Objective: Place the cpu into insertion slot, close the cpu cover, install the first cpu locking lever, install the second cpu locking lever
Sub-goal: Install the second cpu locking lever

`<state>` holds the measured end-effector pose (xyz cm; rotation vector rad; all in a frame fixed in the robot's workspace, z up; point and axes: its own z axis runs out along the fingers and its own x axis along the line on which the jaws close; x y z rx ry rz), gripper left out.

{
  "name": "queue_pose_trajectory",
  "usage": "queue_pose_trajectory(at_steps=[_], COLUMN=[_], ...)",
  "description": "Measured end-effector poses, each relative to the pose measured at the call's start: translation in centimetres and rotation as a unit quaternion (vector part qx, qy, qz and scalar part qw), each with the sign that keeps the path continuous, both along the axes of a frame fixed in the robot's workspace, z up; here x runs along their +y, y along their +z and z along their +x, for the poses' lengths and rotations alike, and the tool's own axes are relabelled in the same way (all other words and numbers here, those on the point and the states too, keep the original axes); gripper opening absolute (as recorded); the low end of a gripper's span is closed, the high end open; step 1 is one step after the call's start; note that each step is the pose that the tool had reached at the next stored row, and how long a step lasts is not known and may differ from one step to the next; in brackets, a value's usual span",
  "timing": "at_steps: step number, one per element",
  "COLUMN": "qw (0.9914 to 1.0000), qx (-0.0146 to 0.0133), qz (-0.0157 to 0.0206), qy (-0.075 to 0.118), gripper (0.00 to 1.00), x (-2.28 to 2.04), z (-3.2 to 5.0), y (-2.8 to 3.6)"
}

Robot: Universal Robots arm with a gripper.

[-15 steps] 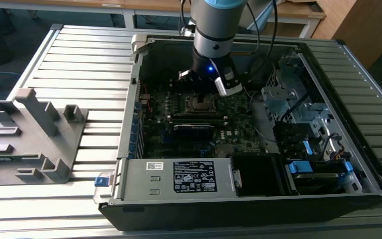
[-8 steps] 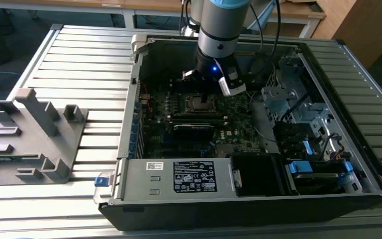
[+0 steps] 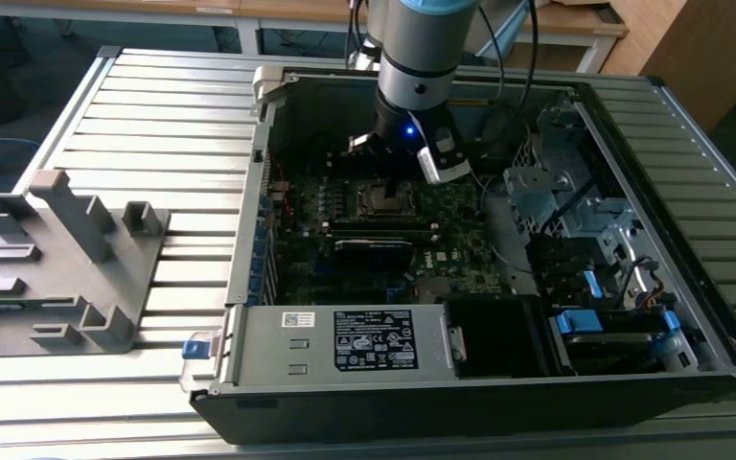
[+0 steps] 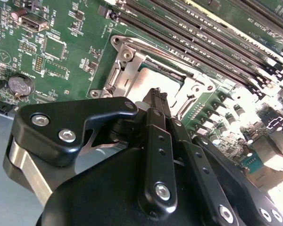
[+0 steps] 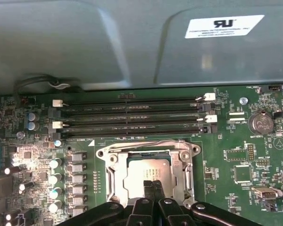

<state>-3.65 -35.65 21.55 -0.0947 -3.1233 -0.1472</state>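
Black linkages of the hand (image 5: pixel 152 184) fill the near part of both wrist views, its two fingertips (image 4: pixel 156 96) pressed together with no gap and nothing between them. The tips hover just over the edge of the cpu (image 5: pixel 148 169), whether touching it I cannot tell. The pale silver-grey chip lies flat inside the insertion slot (image 5: pixel 114 181), which sits on the green motherboard (image 5: pixel 226 174) with screws at its corners. In the second wrist view the same socket (image 4: pixel 114 80) shows with the chip (image 4: pixel 153 80) seated in it and the silver cpu cover (image 4: pixel 198 87) lying around the chip; whether it is fully down is hard to tell. A thin metal locking lever (image 5: pixel 146 141) runs along the socket's right side in the first wrist view.

Beyond the socket, four long black memory slots (image 5: pixel 132 115) with white clips lie parallel to one another, and a round coin battery (image 5: pixel 259 123) sits on the board well apart from the socket.

In the exterior view the arm (image 3: pixel 422 57) reaches down into an open computer case (image 3: pixel 342 340) lying on a slatted metal tabletop (image 3: pixel 150 115), with the hand (image 3: pixel 401 158) just above the socket (image 3: pixel 387 199). A grey plastic fixture (image 3: pixel 61 268) stands on the tabletop at the exterior view's left, well apart from the case.
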Motion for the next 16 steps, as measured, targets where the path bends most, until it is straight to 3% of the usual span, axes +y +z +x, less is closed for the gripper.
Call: queue_pose_trajectory(at_steps=[16], qw=[1.0], qx=[0.0], qz=[-0.0006], qy=[0.0], gripper=[0.11], x=[0.05], z=[-0.05], y=[0.56])
